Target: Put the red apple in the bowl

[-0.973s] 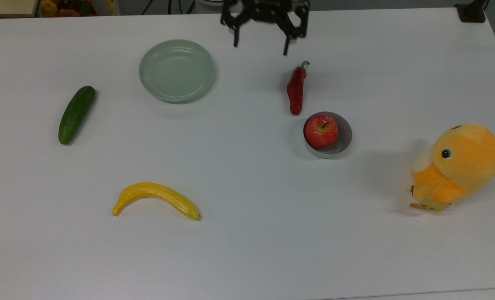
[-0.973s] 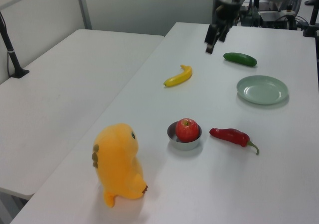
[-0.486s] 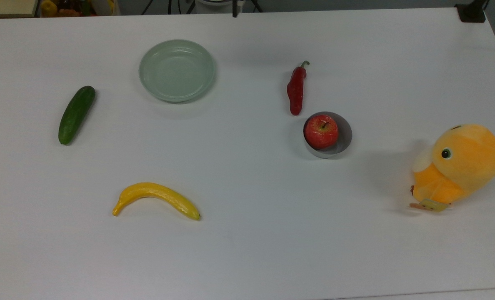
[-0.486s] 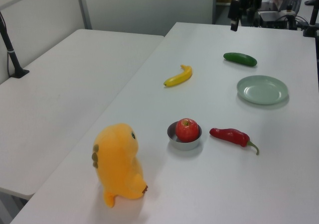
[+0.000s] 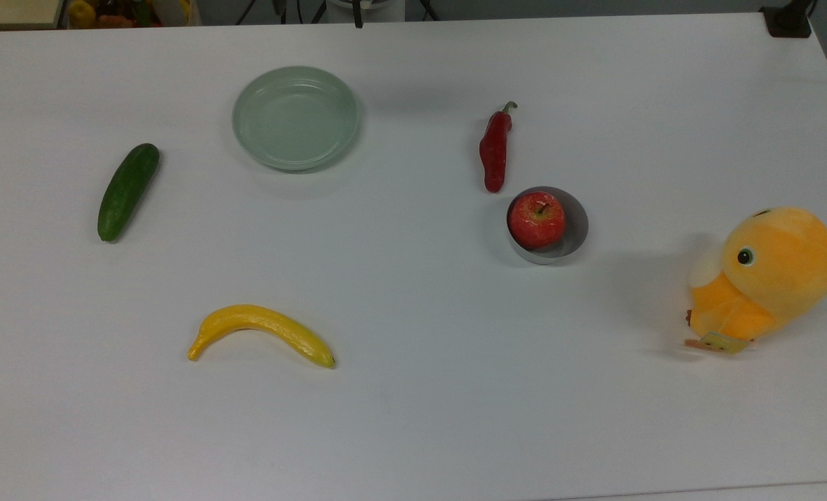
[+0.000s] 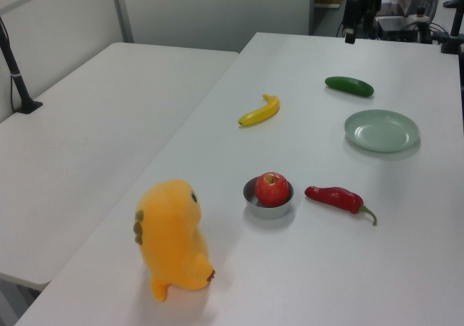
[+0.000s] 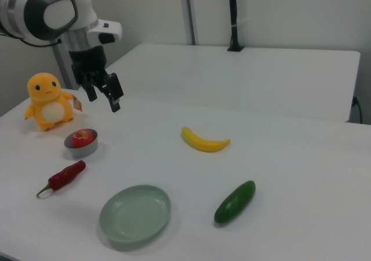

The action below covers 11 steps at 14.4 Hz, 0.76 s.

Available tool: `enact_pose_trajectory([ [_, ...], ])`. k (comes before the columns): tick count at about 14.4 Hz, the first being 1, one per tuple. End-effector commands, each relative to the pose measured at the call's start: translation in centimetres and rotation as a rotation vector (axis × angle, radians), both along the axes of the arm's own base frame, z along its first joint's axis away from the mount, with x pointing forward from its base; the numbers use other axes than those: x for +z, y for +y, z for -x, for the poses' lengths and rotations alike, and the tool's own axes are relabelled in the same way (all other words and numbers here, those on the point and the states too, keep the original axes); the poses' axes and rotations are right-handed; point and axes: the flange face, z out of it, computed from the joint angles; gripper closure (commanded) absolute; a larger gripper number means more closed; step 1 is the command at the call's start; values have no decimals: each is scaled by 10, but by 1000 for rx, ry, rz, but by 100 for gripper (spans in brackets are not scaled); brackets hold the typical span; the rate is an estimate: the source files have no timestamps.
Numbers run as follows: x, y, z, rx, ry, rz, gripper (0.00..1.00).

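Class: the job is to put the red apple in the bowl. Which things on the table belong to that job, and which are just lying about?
Belong to the job:
red apple, already sitting in the bowl
grey bowl
gripper, empty, fingers open

Just lying about:
red chili pepper
pale green dish
cucumber
banana
orange plush toy

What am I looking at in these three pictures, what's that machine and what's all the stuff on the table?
The machine is a robot arm, white with a black gripper whose two fingers are spread open and hold nothing. The three pictures show one white table at the same moment: the top view looks down on it, the left view and right view look along it from opposite sides. On it lie a red apple sitting inside a small grey bowl, a red chili pepper just beside the bowl, an empty pale green dish, a cucumber, a banana and an orange plush toy. The arm hangs above the table, away from the apple.
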Motion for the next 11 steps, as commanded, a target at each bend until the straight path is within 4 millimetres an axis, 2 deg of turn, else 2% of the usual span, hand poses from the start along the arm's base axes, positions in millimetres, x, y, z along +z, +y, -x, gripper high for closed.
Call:
enact_pose_trajectory([
  [1,-9,8,-24,54,0,-21,0],
  [4,-4,12,-27,94,-29,-19,0],
  [11,-2,7,-26,127,-37,-18,0],
])
